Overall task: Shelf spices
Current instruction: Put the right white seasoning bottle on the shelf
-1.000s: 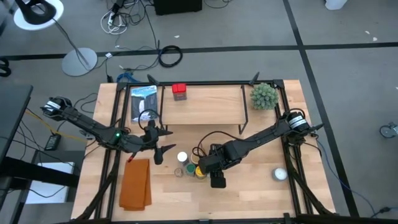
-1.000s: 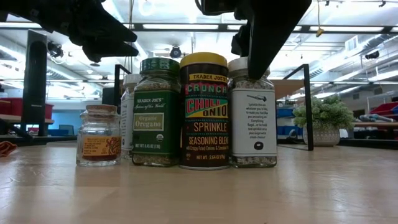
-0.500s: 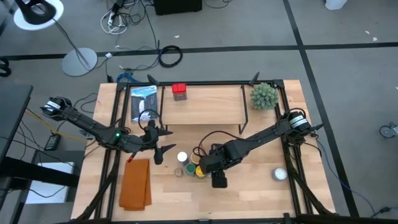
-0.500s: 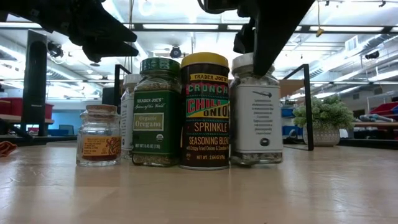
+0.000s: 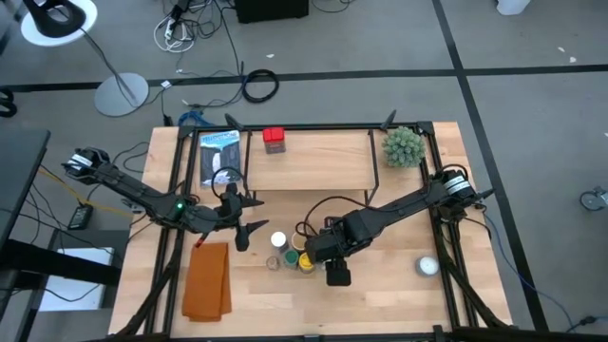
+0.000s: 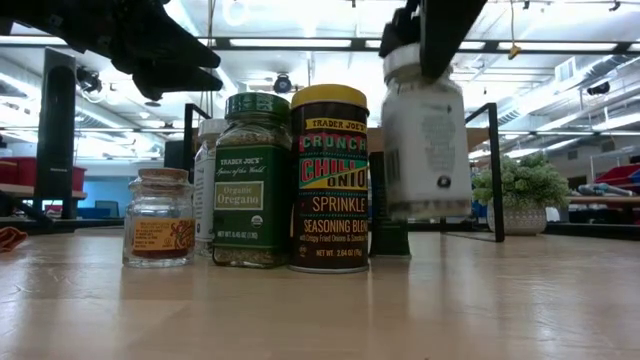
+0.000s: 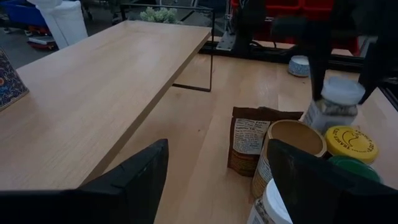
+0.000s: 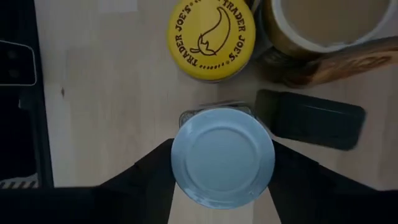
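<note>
From the high view, we are seeing the right gripper [image 5: 334, 258] low in the middle of the frame, at the right edge of the spice cluster [image 5: 290, 255], while the left gripper [image 5: 249, 217] is hovering just left of centre with its jaws spread wide and empty. The shelf [image 5: 309, 160] is lying across the upper middle, carrying only a red tin [image 5: 274, 140] at its upper left corner, so most of the board is offering open room. A rust cloth [image 5: 207, 280] is lying at lower left and a plant ball [image 5: 403, 146] at upper right.

In the low view, we are watching a white-lidded jar [image 6: 425, 135] hanging clear of the bench [image 6: 320, 310] at upper right, pinched at its lid. We judge it is being lifted so it can clear its neighbours. The chili onion jar [image 6: 329, 180], the oregano jar [image 6: 253, 181] and a small glass jar [image 6: 159, 217] are standing upright in a row to its left.

From the left wrist view, we are noting the shelf's long front edge running diagonally, with bare board above it, and a brown pouch [image 7: 252, 140] and a tan-lidded tin [image 7: 292, 152] at lower right.

In the right wrist view, the jaws are clenching the jar's pale lid [image 8: 222, 157] at bottom centre, with a small dark box [image 8: 310, 119] lying just beside it at right.
</note>
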